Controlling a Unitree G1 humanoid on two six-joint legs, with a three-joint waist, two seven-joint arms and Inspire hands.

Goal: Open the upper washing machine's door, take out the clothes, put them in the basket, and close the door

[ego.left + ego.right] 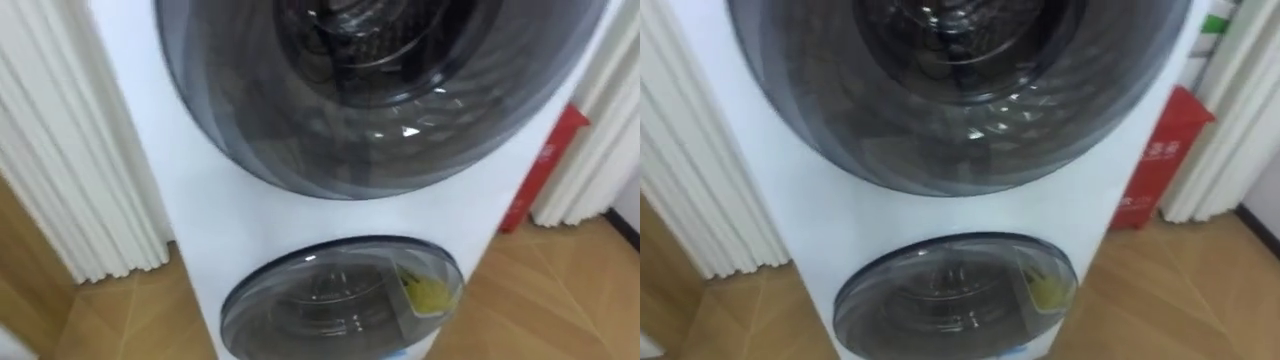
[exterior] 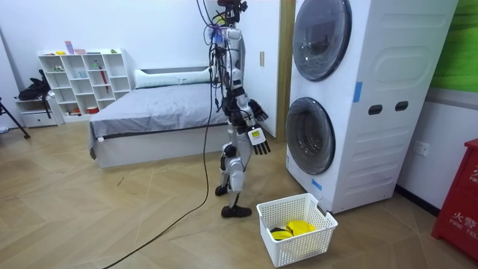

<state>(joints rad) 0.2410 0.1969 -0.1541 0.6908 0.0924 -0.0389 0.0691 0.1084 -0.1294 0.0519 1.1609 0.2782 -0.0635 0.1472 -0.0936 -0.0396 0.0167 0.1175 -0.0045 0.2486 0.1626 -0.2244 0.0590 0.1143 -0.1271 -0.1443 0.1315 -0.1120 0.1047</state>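
Nearest the room camera, a white laundry basket [image 2: 296, 227] sits on the wood floor at the foot of the stacked washing machine [image 2: 377, 112]. It already holds something yellow with a dark piece beside it [image 2: 291, 228], most likely clothes, and it stands where anything lifted out of the lower drum could drop straight in. I stand just behind the basket, facing the machine's front, close enough that my head camera takes in little but its two round doors. My right hand [image 2: 259, 142] and my left hand [image 2: 252, 112] hang in front of my waist with the fingers loosely spread, released and grasping nothing. The lower door [image 1: 340, 300] lies at 6 o'clock in my eye views and looks closed. In its glass, at about 3 o'clock on the door, shows a patch of yellow [image 1: 428, 291], which I judge to be a reflection of what lies in the basket. The upper door [image 1: 380, 90], at 12 o'clock, looks closed too, with a bare metal drum behind it. This would fit either a load partly moved into the basket or a load waiting in full. Beyond the machine, at 2 o'clock, a red extinguisher box [image 1: 545, 165] stands against white curtains [image 1: 70, 160].
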